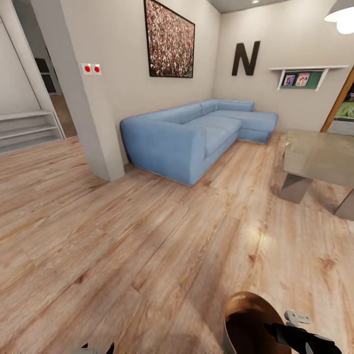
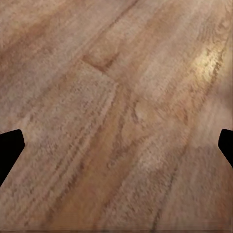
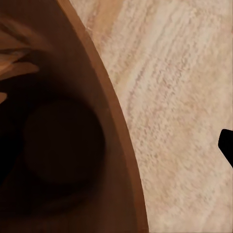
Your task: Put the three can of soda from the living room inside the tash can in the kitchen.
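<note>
Floor (image 1: 123, 236): light wood planks, covering the lower two thirds of the head view; grain and knots plain, a pale glare patch right of centre. The same planks fill the left wrist view (image 2: 116, 116).

Walls: pale grey. A square pillar (image 1: 83, 93) stands upper left, bearing two white plates with red round buttons (image 1: 91, 69); no lettering legible.

Sofa (image 1: 196, 132): blue, L-shaped, upper centre, set against the walls.

Picture (image 1: 168, 39): dark-framed, speckled red and white, top edge cut off by the frame.

Letter "N" (image 1: 246, 58): large, dark, on the far wall; the only readable writing.

Table (image 1: 319, 155): glass top on grey legs, right edge, partly cut off.

Wall shelf (image 1: 305, 73): white, upper right, holding small photos too small to make out.

Low white shelving (image 1: 27, 128): left edge, partly cut off.

Tash can (image 1: 248, 322): bottom right of the head view, copper-brown inside, lower part cut off; its dark interior and rim show in the right wrist view (image 3: 63, 145).

Right gripper (image 1: 295, 337): black, at the can's rim, bottom right; whether it clamps the rim cannot be told.

Left gripper (image 2: 116, 145): dark fingertips (image 2: 9, 145) at opposite frame edges, spread wide, holding nothing.
</note>
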Controlling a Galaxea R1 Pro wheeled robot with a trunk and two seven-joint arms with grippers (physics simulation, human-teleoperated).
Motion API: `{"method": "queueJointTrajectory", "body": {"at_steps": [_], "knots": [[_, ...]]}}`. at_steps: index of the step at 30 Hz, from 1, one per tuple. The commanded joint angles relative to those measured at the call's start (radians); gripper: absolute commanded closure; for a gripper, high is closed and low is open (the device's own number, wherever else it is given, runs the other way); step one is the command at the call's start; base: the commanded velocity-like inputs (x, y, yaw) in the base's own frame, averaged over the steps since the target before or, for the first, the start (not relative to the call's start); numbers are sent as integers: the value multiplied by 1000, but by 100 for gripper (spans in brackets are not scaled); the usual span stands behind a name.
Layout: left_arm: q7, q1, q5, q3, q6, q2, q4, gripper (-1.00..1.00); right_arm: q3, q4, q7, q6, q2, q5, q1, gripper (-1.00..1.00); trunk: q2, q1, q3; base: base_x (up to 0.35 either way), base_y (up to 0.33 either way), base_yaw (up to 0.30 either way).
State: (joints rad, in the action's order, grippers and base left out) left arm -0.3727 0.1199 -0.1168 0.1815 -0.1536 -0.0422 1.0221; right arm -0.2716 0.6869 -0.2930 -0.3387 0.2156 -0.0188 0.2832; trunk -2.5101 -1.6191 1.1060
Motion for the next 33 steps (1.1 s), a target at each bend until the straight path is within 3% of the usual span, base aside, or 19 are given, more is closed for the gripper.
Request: {"method": "queueJointTrajectory", "body": {"at_steps": [1,7,23,24,33], "knots": [[0,0,0,0,0,0,0,-100,0,-3,0,0,-1,2,-1,-100,0,-1,4,0,0,0],[0,0,0,-1,1,0,0,-100,0,-3,0,0,-1,3,-1,-100,-2,-3,27,0,0,0],[-1,0,-3,-1,-1,0,2,-100,0,-3,0,-1,-1,3,-1,-100,-2,-3,27,0,0,0],[-1,0,-3,-1,-1,-1,2,-100,0,-3,0,-1,-1,3,-1,100,-2,-3,27,0,0,0],[-2,0,-3,0,-1,-1,3,-100,0,-3,-1,-2,-1,3,-1,100,-2,-3,27,0,0,0]]}}
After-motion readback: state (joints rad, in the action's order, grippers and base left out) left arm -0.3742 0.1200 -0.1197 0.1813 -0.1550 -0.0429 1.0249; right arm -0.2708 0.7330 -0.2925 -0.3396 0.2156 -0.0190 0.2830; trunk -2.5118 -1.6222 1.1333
